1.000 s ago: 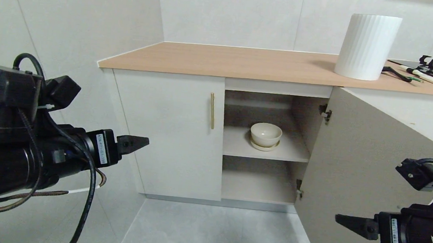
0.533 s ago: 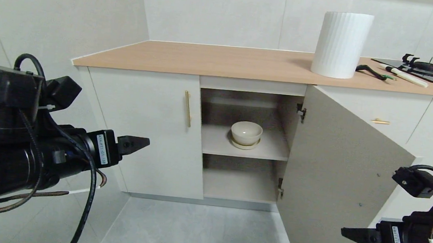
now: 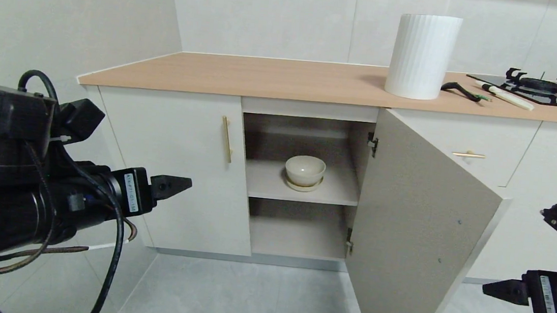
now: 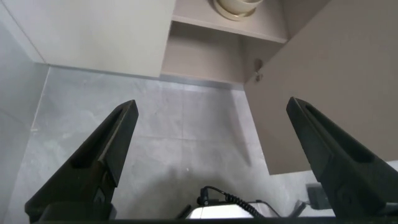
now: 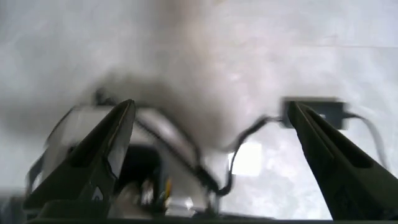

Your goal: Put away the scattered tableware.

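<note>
We see the bowl (image 3: 305, 170) on its saucer (image 3: 302, 185), on the upper shelf (image 3: 265, 186) inside the cabinet (image 3: 308, 109), whose right door (image 3: 415, 221) stands swung out. Our left tool (image 3: 178, 186) hangs before the cabinet's closed left door (image 3: 171, 156), jaws spread and empty. Our right tool (image 3: 493, 289) sits low, right of the swung door, likewise spread wide, holding nothing.
</note>
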You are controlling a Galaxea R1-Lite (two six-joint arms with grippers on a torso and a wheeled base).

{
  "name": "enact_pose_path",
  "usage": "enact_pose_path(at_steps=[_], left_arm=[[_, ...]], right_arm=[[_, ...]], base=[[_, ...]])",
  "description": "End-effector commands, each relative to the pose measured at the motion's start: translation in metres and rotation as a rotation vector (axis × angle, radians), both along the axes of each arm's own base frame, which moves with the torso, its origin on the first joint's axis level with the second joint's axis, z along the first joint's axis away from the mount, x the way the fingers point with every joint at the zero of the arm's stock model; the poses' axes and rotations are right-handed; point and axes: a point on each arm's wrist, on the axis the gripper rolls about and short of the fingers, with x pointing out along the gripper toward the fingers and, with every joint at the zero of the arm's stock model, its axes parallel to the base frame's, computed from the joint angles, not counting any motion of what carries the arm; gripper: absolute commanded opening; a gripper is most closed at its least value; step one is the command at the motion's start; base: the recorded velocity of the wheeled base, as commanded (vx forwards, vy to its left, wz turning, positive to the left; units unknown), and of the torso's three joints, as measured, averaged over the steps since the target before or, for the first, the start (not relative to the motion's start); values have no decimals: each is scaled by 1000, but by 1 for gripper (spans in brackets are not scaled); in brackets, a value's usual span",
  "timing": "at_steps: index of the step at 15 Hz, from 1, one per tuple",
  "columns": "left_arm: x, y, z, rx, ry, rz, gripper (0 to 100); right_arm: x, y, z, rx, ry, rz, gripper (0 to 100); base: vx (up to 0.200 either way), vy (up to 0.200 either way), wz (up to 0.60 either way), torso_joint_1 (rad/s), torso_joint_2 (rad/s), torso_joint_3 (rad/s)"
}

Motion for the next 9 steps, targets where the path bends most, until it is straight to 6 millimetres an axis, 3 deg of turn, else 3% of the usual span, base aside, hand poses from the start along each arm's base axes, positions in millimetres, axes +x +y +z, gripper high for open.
enact_pose_path(at_steps=[1, 4, 9], left_arm=[[0, 0, 0, 1, 2, 1, 100], [0, 0, 0, -3, -2, 2, 100], [0, 0, 0, -4, -2, 2, 100]], right_arm=[[11, -25, 4, -25, -37, -107, 100], [37, -40, -5, -13, -71, -191, 100], [77, -40, -36, 70, -99, -276, 100]], base=[[0, 0, 0, 0, 0, 0], [0, 0, 0, 0, 0, 0], [0, 0, 0, 0, 0, 0]])
